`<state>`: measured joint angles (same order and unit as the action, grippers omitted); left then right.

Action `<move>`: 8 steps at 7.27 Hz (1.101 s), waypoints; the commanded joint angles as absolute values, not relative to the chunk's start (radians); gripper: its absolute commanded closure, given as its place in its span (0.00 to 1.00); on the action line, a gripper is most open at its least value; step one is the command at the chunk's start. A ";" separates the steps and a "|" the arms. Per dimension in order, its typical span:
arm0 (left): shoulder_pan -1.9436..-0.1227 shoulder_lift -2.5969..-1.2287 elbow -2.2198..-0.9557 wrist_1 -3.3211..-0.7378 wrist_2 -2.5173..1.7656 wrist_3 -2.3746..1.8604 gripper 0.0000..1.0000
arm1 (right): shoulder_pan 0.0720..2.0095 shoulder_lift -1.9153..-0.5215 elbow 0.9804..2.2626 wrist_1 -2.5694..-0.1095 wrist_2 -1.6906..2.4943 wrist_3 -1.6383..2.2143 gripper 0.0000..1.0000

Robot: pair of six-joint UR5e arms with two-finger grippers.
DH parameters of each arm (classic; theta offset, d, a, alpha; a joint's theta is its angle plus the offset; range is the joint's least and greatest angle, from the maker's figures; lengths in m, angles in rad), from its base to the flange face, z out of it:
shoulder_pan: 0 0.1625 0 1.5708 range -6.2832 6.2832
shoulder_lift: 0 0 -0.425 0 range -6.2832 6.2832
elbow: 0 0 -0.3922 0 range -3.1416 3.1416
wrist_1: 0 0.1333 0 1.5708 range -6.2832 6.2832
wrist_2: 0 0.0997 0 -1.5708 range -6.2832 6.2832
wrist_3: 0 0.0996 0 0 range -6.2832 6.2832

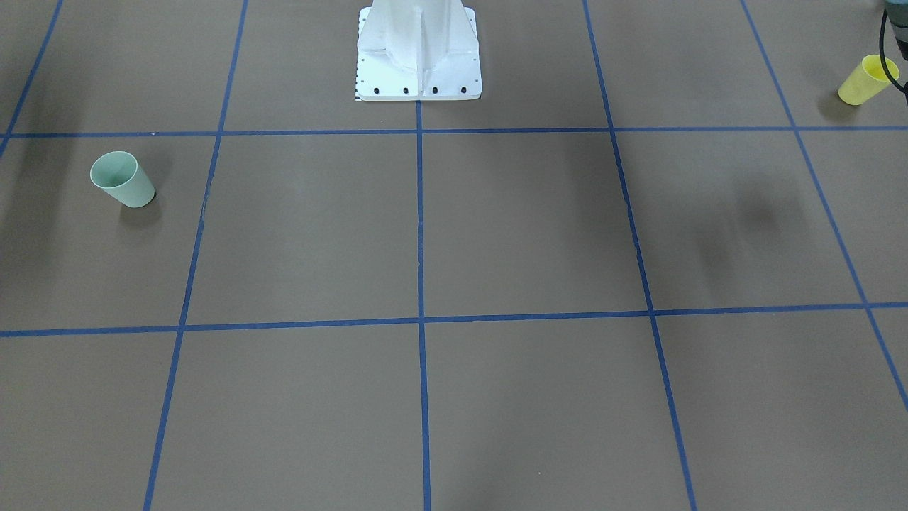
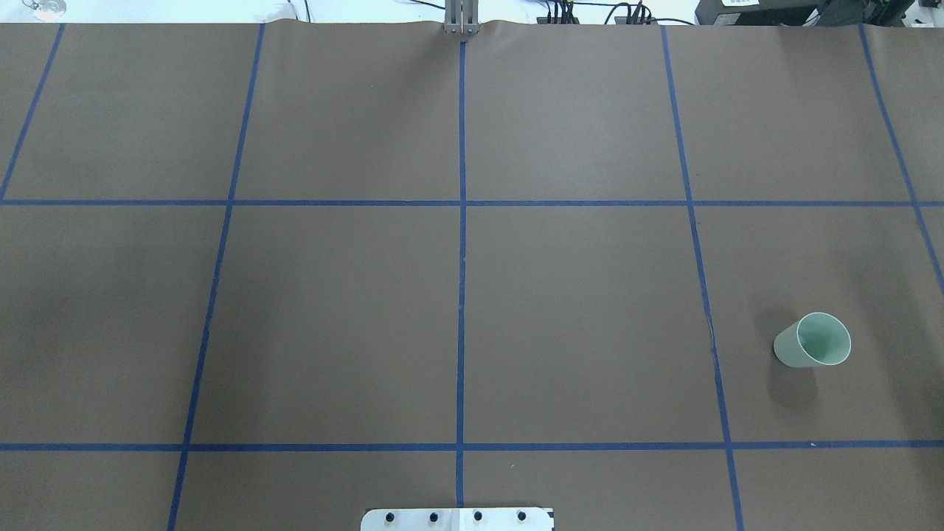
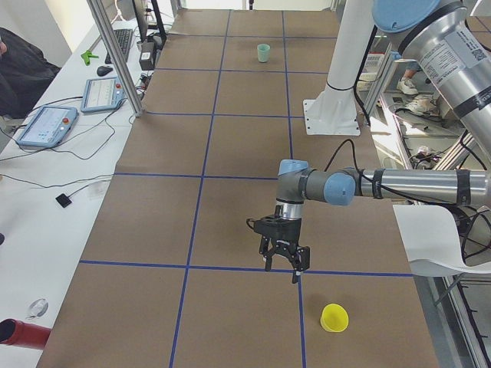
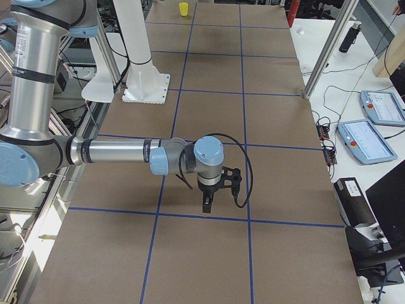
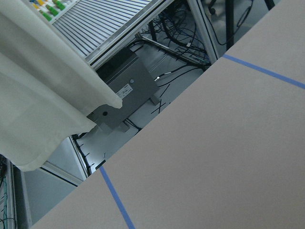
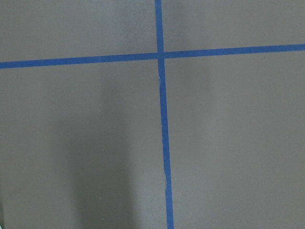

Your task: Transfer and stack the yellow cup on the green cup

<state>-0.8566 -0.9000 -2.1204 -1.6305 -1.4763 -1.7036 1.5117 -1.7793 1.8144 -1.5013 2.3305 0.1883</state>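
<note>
The yellow cup (image 1: 867,80) stands upright at the table's end on my left side; it also shows in the exterior left view (image 3: 334,317) and far off in the exterior right view (image 4: 183,8). The green cup (image 1: 122,179) stands upright near the opposite end, and shows in the overhead view (image 2: 811,341) and the exterior left view (image 3: 263,52). My left gripper (image 3: 281,268) hangs above the table a short way from the yellow cup, not touching it. My right gripper (image 4: 206,206) hangs over a tape line. Both grippers are open. Neither wrist view shows a cup.
The white robot base (image 1: 418,64) stands at mid-table on the robot's side. Blue tape lines (image 2: 462,295) divide the brown table. Desks with teach pendants (image 3: 46,126) and aluminium posts (image 4: 326,54) run along the operators' side. The left wrist view shows the table edge, cables and a white cloth (image 5: 43,95).
</note>
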 commanded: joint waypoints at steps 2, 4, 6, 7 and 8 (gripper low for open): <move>-0.587 -0.888 -2.123 -1.455 -1.508 -2.193 0.00 | 1.508 -1.772 1.816 -1.512 2.338 0.187 0.00; -0.406 -0.964 -2.117 -1.340 -1.562 -2.420 0.00 | 1.508 -1.772 1.813 -1.513 2.349 0.189 0.00; -0.335 -1.017 -2.044 -1.331 -1.562 -2.555 0.00 | 1.506 -1.772 1.810 -1.514 2.349 0.189 0.00; -0.313 -1.028 -2.004 -1.331 -1.562 -2.615 0.00 | 1.506 -1.772 1.810 -1.514 2.349 0.187 0.00; -0.276 -1.029 -1.976 -1.333 -1.562 -2.687 0.00 | 1.506 -1.772 1.809 -1.514 2.349 0.187 0.00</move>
<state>-0.3184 -1.0201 -2.0172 -1.3332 -1.5613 -2.6004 1.5067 -1.7718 1.8100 -1.5138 2.3485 0.1876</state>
